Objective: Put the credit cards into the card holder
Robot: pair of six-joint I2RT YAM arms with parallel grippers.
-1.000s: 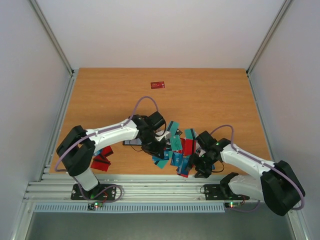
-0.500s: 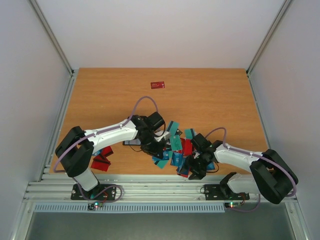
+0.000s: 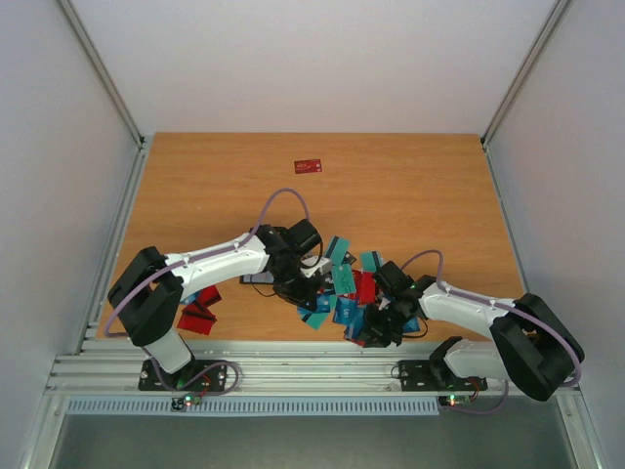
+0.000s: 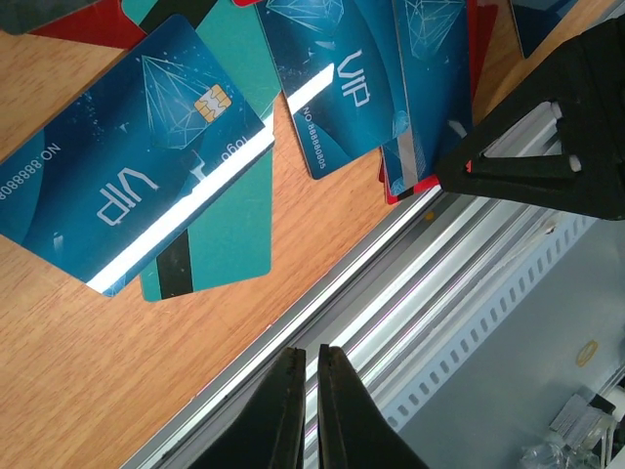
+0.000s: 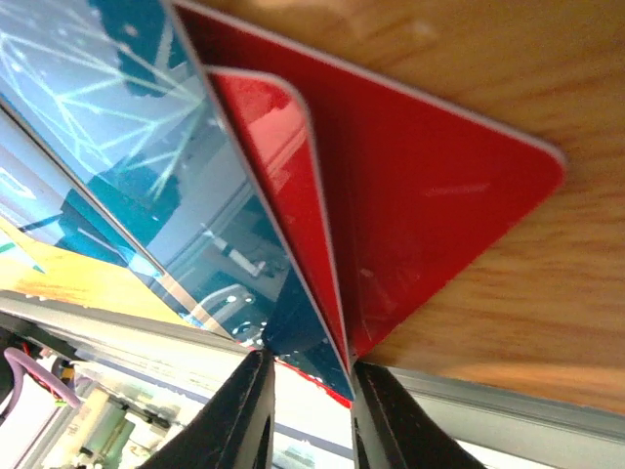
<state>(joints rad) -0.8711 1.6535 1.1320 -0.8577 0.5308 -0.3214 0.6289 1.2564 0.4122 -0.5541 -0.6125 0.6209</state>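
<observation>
Overlapping credit cards [image 4: 137,186] beside aluminium rail [image 4: 391,283]

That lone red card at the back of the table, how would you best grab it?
Probably pinch its two long edges from straight above: the red card lies flat and alone on the table, with no raised edge to slip under.

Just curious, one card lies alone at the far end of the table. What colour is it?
The lone card is red, clearest in the top view.
</observation>
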